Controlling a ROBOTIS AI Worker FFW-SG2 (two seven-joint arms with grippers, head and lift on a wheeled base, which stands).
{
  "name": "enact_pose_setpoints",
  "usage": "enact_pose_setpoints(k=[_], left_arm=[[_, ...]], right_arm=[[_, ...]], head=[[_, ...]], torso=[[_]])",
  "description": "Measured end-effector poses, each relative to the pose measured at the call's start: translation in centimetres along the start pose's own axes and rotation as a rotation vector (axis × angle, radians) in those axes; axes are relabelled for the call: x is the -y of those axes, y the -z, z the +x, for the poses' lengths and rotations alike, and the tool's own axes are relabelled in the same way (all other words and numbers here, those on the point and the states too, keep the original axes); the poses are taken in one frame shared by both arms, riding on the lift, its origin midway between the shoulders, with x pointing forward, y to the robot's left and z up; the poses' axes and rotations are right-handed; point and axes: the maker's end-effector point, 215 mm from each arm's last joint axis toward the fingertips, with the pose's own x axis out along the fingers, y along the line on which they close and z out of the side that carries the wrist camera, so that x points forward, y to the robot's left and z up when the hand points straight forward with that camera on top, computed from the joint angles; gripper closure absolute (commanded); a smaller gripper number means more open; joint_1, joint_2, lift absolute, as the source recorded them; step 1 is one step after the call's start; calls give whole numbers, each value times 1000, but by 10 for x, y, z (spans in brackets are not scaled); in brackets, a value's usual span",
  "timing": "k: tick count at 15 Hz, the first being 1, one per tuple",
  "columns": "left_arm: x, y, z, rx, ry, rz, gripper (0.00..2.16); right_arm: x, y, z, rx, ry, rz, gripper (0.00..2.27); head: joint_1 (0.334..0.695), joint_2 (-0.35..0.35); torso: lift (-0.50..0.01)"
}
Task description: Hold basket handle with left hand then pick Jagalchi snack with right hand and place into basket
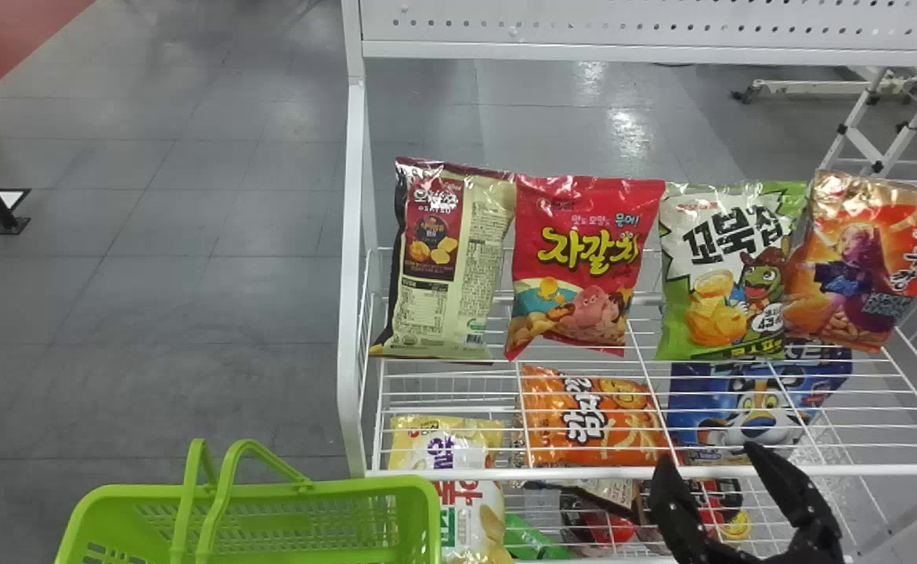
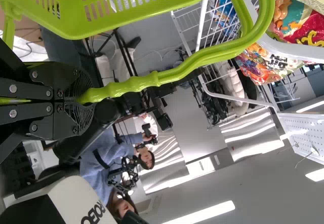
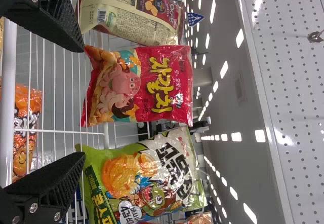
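Jaws of the right gripper point(image 1: 709, 453), lower right of the head view, stand spread; Jagalchi snack point(image 1: 583, 266) rests upright on the wire shelf point(image 1: 505, 474), just right of centre, between cream bag point(image 1: 458, 266) and green bag point(image 1: 728, 274). Left gripper point(image 2: 81, 100) pinches the basket handle point(image 2: 126, 86). Likely faults: off-centre entry could topple a close neighbour; a shallow grip on slick film, slippage; sway of the basket point(image 1: 372, 486), a missed drop
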Motion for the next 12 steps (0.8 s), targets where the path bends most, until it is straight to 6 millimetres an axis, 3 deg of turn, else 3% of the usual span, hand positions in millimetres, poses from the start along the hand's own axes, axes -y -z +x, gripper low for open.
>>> enact_pose_setpoints(k=[12], left_arm=[[0,-1,-3,-2,-8,-1,2148]], right_arm=[[0,-5,16,3,-1,-7,83]], head=[[695,-28]], torso=[[-9]])
